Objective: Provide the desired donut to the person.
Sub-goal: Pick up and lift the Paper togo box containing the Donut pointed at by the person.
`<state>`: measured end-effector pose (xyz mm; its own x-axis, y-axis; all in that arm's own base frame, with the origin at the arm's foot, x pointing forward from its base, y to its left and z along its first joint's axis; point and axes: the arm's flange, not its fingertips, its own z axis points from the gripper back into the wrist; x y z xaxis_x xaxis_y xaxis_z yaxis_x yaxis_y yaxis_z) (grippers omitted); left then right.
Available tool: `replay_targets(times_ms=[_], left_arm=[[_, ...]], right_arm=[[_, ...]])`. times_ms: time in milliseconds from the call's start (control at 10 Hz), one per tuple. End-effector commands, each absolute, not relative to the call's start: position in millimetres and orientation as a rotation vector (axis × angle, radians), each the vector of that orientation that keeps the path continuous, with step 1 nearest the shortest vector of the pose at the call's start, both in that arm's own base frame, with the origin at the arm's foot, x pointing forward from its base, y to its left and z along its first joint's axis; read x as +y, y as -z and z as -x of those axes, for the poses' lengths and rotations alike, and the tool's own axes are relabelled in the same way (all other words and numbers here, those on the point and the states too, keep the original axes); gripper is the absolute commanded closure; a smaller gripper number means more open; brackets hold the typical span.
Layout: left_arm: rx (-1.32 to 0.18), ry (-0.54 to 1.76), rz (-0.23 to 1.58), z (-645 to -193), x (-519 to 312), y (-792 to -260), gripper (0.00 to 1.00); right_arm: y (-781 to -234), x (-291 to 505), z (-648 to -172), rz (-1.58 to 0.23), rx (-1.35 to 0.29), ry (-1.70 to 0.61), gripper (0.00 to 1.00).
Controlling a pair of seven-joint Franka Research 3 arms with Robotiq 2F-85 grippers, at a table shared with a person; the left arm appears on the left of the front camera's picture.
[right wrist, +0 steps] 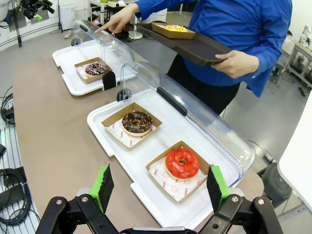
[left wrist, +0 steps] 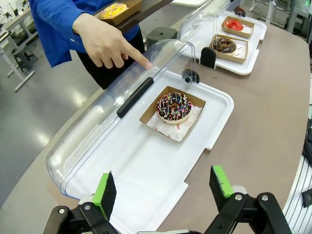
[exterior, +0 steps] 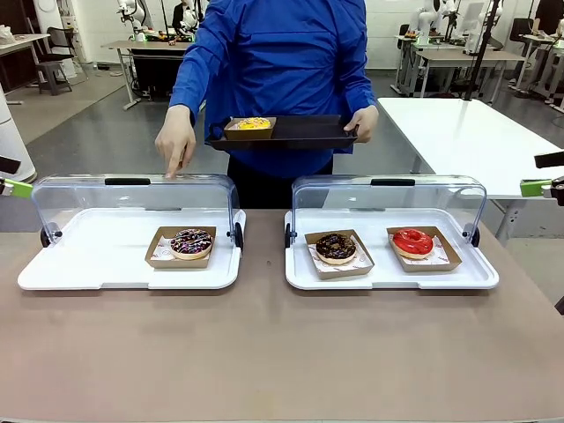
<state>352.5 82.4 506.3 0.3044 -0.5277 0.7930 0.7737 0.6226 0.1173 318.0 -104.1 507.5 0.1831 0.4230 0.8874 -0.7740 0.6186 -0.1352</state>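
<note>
A brown tabletop (exterior: 264,352) separates the robot from the person (exterior: 282,70) in a blue coat, who stands at the far side. Two white display trays sit side by side on it, the left display tray (exterior: 88,260) and the right display tray (exterior: 388,278), each with its clear lid (exterior: 132,198) swung up and back. The person balances a black serving tray (exterior: 304,132) on one hand, with a yellow-topped donut (exterior: 254,124) in a carton on it.

Both arms wait short of the trays. The left end effector (left wrist: 163,186) hangs with its jaws spread wide and empty over the near edge of the left display tray, and the right end effector (right wrist: 160,187) is likewise agape and empty above the right one.

The sprinkled donut (left wrist: 173,107) lies in its carton in the left display tray. The pointing hand (left wrist: 105,44) aims a finger at the lid just behind it, so it looks to be the one wanted. A chocolate donut (exterior: 335,247) and a red-glazed donut (exterior: 412,241) lie in the right tray. The request appears made; the reach, the grasp and the handover all remain.

In the front view the arms are cut off, with only green pad tips at the edges. Whether the fingertip touches the lid is unclear, and the print on the paper liners is too small to read.
</note>
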Motion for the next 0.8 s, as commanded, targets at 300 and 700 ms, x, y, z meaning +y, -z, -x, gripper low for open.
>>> replay_targets(times_ms=[300,700], left_arm=[[-0.908,0.872,0.319,-351.4,84.0,-505.8,0.00],[-0.908,0.872,0.319,-351.4,84.0,-505.8,0.00]], right_arm=[[-505.5,-103.5,-323.0,-0.396,-1.124,-0.876,0.00],[-505.5,-103.5,-323.0,-0.396,-1.124,-0.876,0.00]])
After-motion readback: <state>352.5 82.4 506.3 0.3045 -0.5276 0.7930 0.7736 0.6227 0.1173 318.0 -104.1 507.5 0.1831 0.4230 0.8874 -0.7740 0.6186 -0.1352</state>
